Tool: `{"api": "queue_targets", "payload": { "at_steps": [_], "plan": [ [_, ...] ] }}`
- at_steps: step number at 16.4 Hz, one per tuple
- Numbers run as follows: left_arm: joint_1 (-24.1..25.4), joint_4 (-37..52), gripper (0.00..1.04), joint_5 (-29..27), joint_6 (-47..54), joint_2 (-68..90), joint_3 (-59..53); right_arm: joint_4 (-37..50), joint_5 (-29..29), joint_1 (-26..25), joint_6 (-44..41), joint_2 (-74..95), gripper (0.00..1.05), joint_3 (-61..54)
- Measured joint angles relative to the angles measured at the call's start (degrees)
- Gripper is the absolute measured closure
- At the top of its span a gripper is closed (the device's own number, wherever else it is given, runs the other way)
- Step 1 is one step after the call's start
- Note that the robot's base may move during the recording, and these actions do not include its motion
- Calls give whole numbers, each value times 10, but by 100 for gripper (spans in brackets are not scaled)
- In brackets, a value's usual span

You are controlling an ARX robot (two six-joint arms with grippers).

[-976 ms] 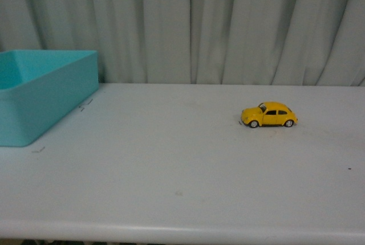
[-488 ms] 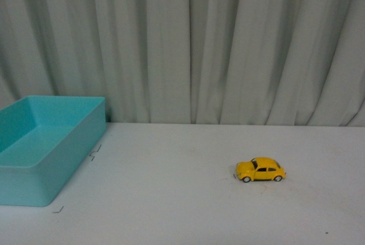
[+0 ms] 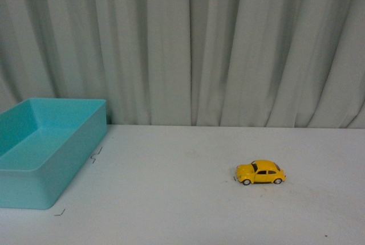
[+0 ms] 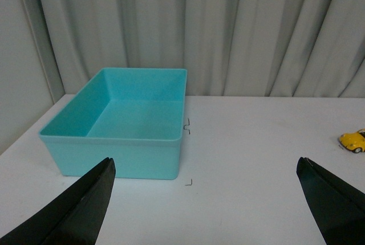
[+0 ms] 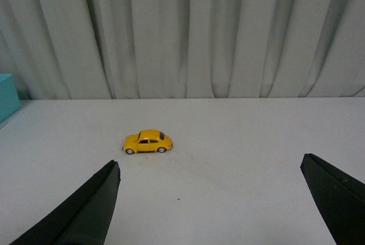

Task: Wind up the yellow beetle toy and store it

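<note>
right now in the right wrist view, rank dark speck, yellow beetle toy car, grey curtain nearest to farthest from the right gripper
1. Tiny dark speck, on the white table nearest the right gripper.
2. Yellow beetle toy car, farther out, mid-table.
3. Grey pleated curtain, behind the table's far edge.

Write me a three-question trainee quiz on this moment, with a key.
1. True or false: the beetle lies inside the bin.
2. The left claw and right claw are: A both open, B both shut, C one shut on the beetle.
3. Fill in: in the front view, the beetle stands on the table to the ___ of the bin.
Key: 1 false; 2 A; 3 right.
</note>
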Motion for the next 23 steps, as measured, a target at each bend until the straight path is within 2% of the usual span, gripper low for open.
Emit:
{"api": "queue_targets", "payload": {
  "at_steps": [23],
  "plan": [
    [0,0,7,0,0,0,0,0,0,0,0,0,7,0]
  ]
}}
